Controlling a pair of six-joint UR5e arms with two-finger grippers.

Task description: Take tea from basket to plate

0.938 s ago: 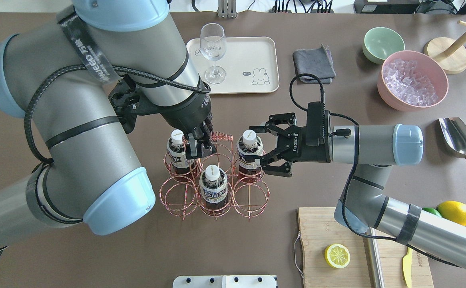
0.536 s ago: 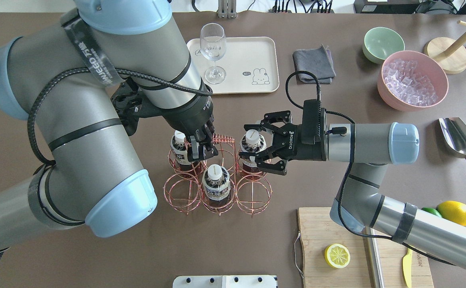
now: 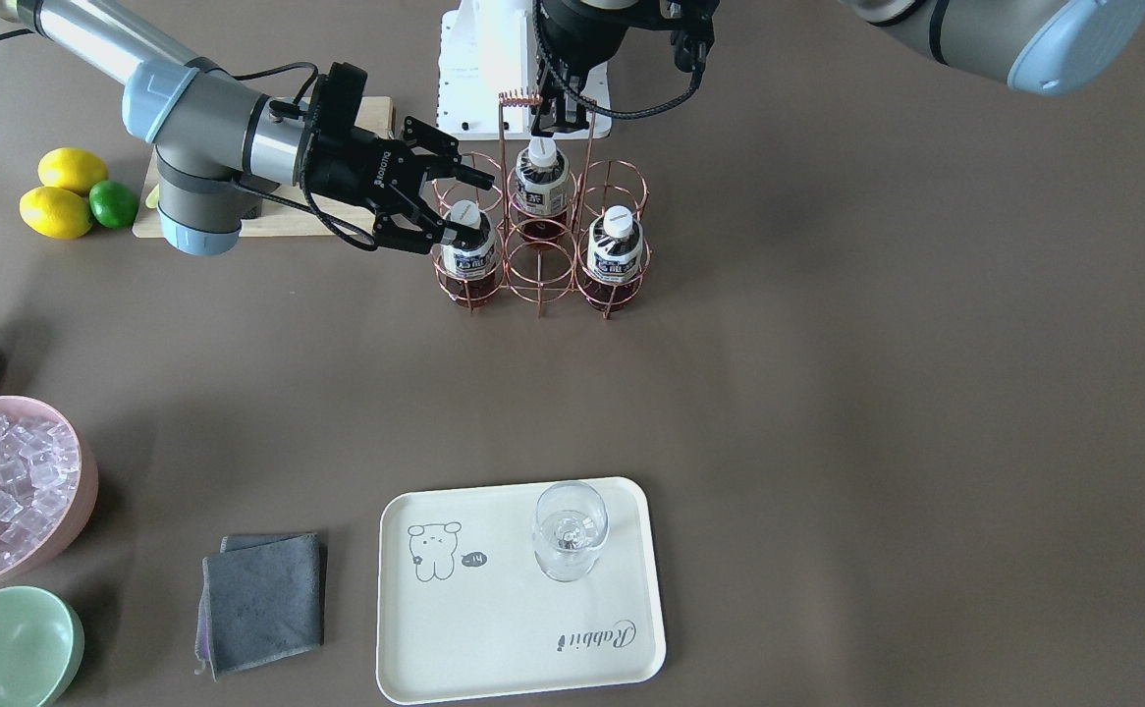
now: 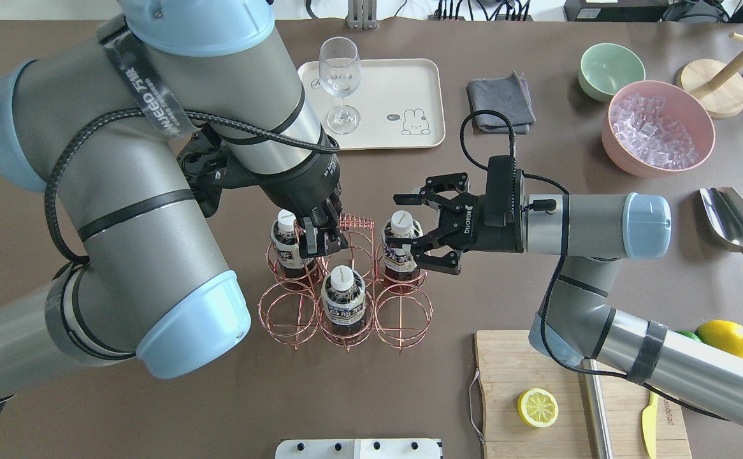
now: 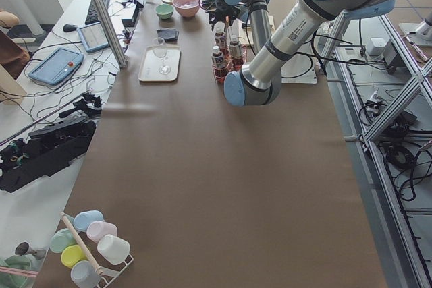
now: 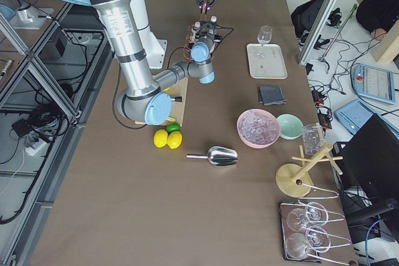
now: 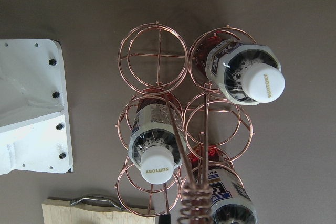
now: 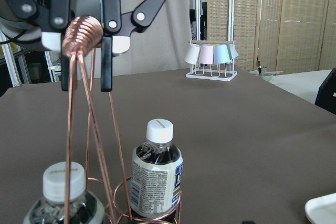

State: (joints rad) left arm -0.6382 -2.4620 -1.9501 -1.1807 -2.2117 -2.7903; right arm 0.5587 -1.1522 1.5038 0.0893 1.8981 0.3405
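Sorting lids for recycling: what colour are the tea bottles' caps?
White caps, clearest in left wrist view.

Grey arms [image 4: 155, 210], pale-blue joint caps [image 4: 649, 226]

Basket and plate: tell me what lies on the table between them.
Nothing. In the exterior front-facing view, the stretch of table from the basket to the plate is bare brown surface.

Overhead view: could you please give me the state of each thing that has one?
right gripper, open, straddling the tea.
left gripper, shut on basket handle.
tea, upright, in its basket cell.
basket, three cells filled, three empty.
plate, holds only a wine glass.
wine glass, upright on the plate.
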